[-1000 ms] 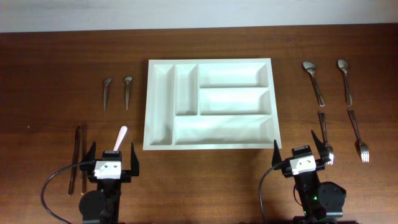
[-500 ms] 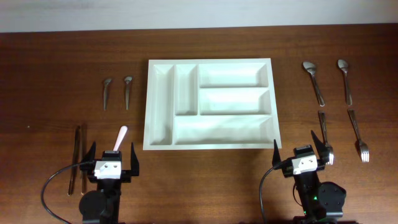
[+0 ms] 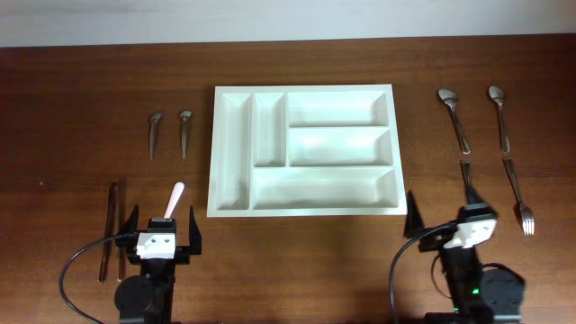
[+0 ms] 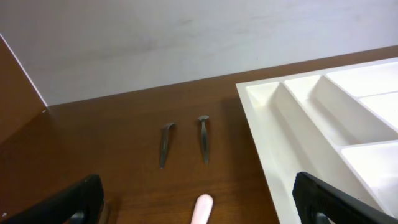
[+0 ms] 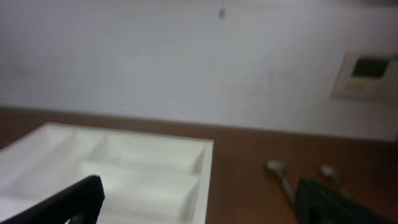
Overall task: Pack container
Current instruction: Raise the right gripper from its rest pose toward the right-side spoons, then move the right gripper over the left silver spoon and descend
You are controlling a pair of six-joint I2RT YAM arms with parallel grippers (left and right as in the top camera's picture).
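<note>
Right end effector (image 3: 444, 216) sits further toward 3 o'clock than before, released, empty; left end effector (image 3: 163, 219) released, empty; container (image 3: 288, 126) on desk (image 3: 72, 90), 12 o'clock.

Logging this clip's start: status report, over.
Left pincer open, empty. Right pincer open, empty. Container empty. Cutlery lies either side, none blocking.

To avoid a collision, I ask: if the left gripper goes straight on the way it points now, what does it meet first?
Likely the pink handle, lying just ahead of the left gripper between its open fingers. Height is unclear, so it might pass above it.
</note>
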